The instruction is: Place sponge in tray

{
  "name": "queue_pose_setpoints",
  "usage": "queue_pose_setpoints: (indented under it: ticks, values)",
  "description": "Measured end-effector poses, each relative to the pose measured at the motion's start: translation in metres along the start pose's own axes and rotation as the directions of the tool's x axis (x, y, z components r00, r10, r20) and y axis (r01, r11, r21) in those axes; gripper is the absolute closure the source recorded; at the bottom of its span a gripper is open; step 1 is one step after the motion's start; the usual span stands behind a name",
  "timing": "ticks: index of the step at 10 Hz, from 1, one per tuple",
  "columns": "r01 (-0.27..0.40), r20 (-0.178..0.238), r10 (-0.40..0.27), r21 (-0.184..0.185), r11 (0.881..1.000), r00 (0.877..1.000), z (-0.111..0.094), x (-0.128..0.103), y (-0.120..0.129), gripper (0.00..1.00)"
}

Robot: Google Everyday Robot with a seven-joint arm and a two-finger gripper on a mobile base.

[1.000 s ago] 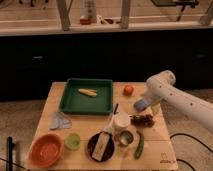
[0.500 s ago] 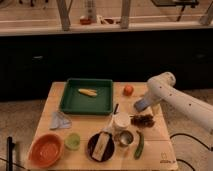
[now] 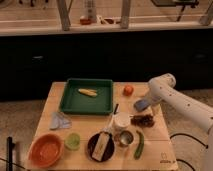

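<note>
A blue-grey sponge (image 3: 141, 105) sits at the right side of the wooden table (image 3: 75, 162), right of the green tray (image 3: 70, 102). My gripper (image 3: 145, 103) is at the end of the white arm (image 3: 172, 97), right at the sponge and touching or just above it. The tray stands at the back middle of the table with a yellow, banana-like item (image 3: 87, 92) inside it. The sponge is outside the tray, about a hand's width from its right rim.
An orange fruit (image 3: 128, 90) lies between tray and sponge. A white cup (image 3: 121, 120), a dark snack (image 3: 143, 120), a metal cup (image 3: 125, 138), a green vegetable (image 3: 139, 145), a black plate (image 3: 102, 146), a green cup (image 3: 73, 141), an orange bowl (image 3: 46, 150) and a bluish cloth (image 3: 60, 121) fill the front.
The gripper end has shifted slightly left and down towards the tray side. Nothing else on the table has moved.
</note>
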Motion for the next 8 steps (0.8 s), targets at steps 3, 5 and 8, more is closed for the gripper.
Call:
queue_pose_setpoints:
  ticks: [3, 5, 8]
  values:
    - [-0.002, 0.005, 0.002, 0.002, 1.0, 1.0, -0.01, 0.001, -0.009, 0.2]
    - [0.004, 0.014, -0.004, 0.002, 1.0, 1.0, -0.006, 0.002, -0.014, 0.2]
    - [0.009, 0.033, -0.009, -0.013, 1.0, 0.999, 0.004, 0.003, -0.016, 0.2]
